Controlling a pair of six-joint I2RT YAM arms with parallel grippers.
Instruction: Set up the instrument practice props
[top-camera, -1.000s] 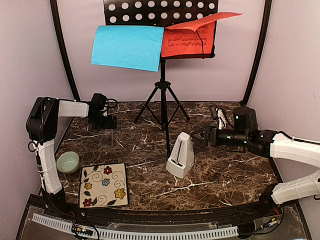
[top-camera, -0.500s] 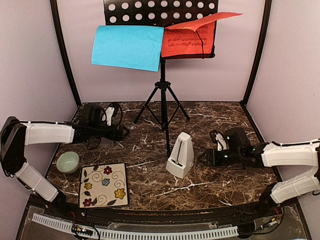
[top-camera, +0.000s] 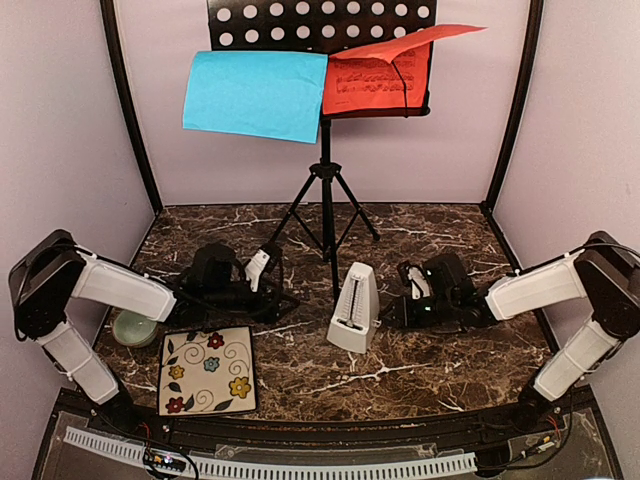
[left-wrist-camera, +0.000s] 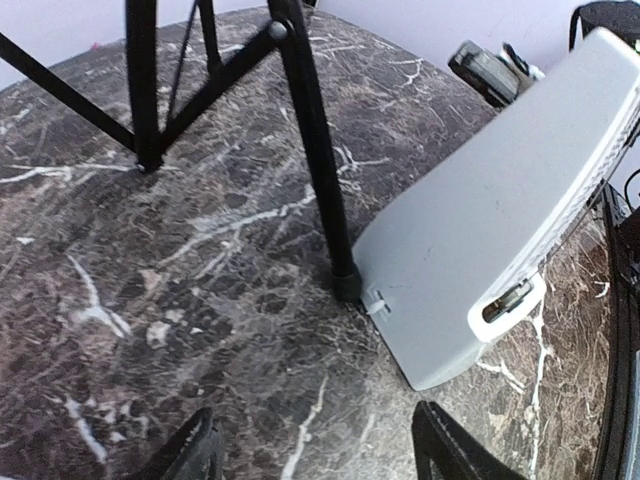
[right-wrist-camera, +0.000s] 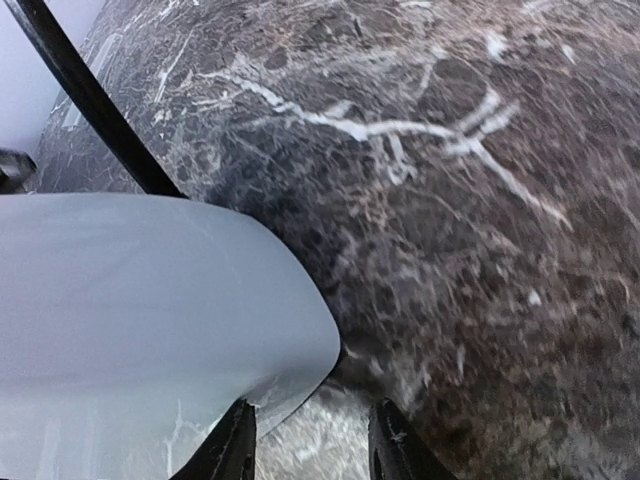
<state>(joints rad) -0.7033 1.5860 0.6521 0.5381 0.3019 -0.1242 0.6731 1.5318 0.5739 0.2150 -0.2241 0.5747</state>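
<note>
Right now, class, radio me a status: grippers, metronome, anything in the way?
Left gripper open, empty, left of metronome. Right gripper open, empty, on its right. Metronome upright, ungripped. Stand foot close by its base.

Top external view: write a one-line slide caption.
The left arm and right arm reach in low either side of the metronome, below a stand holding a blue sheet and a red sheet.

metronome (top-camera: 355, 310) just before the music stand (top-camera: 325, 200), sheets (top-camera: 255, 95) on its desk, bowl (top-camera: 135, 326) left of tile (top-camera: 207, 370)
</note>
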